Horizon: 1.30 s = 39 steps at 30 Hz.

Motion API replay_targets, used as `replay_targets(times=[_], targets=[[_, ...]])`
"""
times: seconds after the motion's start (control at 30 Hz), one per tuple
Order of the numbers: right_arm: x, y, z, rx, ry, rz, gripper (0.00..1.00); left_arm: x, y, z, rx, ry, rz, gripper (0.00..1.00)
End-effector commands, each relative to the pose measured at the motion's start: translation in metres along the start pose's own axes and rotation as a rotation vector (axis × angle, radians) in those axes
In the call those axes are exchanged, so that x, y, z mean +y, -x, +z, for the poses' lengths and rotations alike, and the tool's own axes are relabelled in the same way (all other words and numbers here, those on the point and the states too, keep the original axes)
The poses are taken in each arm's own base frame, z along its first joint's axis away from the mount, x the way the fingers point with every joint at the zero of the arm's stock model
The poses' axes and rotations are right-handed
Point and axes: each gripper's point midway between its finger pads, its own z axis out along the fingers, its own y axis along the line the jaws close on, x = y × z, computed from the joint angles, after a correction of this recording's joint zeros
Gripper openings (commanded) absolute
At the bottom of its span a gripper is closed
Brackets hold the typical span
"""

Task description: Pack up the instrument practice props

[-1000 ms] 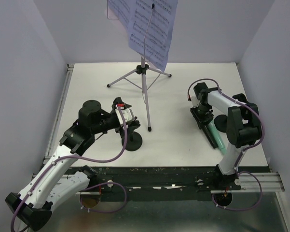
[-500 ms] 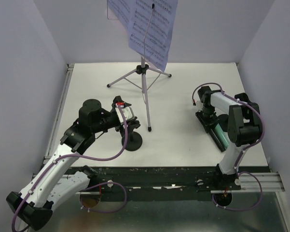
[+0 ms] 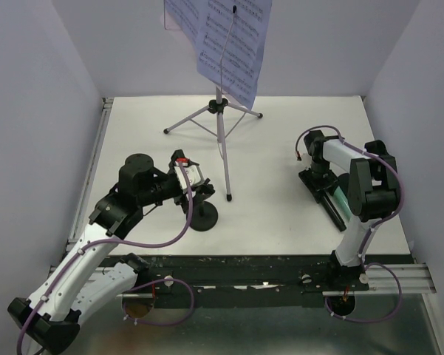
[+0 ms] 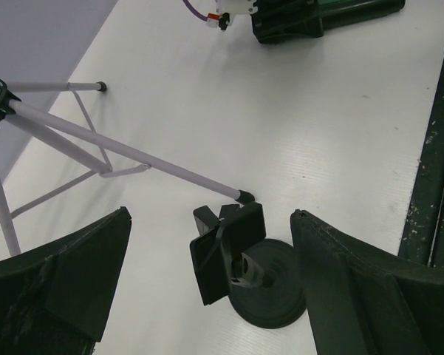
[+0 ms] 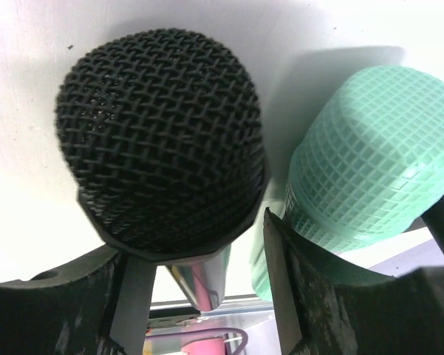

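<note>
- Left wrist view: the left gripper [image 4: 210, 222] has its fingers [image 4: 66, 288] spread wide and empty. They flank a black round-based clip holder [image 4: 240, 259] standing on the white table [image 4: 318, 133], beside a foot of the silver tripod pole [image 4: 133, 151].
- Right wrist view alone shows the right gripper [image 5: 203, 274] straddling a black mesh-headed microphone [image 5: 159, 126]. A teal mesh-headed microphone [image 5: 369, 163] lies close to it on the right. The fingers are not clenched.
- Top external alone shows white sheet-music pages [image 3: 225, 41] on the upright stand at the far side. By my judgement, nothing is packed yet.
</note>
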Motion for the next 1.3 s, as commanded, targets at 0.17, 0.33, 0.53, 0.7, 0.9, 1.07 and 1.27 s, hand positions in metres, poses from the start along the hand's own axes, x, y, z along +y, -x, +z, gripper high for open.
replay_targets(times=[0.17, 0.33, 0.53, 0.7, 0.9, 1.07, 1.27], targets=[[-0.012, 0.000, -0.005, -0.010, -0.042, 0.006, 0.68, -0.003, 0.008, -0.020, 0.004, 0.038, -0.048, 0.99], [-0.017, 0.010, -0.021, -0.062, -0.050, 0.046, 0.68, -0.005, 0.008, -0.022, -0.011, 0.038, -0.046, 0.99], [-0.029, 0.009, -0.037, -0.085, -0.120, 0.074, 0.68, -0.008, 0.007, -0.022, -0.022, 0.028, -0.040, 0.99], [-0.037, 0.007, -0.040, -0.094, -0.158, 0.053, 0.68, -0.009, 0.007, -0.023, -0.030, 0.028, -0.041, 0.99], [-0.040, 0.009, -0.041, -0.107, -0.173, 0.044, 0.68, -0.010, 0.007, -0.022, -0.035, 0.023, -0.040, 0.99], [-0.038, 0.018, -0.053, -0.149, -0.146, 0.057, 0.69, -0.008, 0.008, -0.026, -0.025, 0.034, -0.029, 0.99], [-0.027, 0.043, -0.106, -0.331, -0.029, 0.115, 0.68, 0.009, 0.049, -0.046, -0.046, 0.091, -0.022, 0.99]])
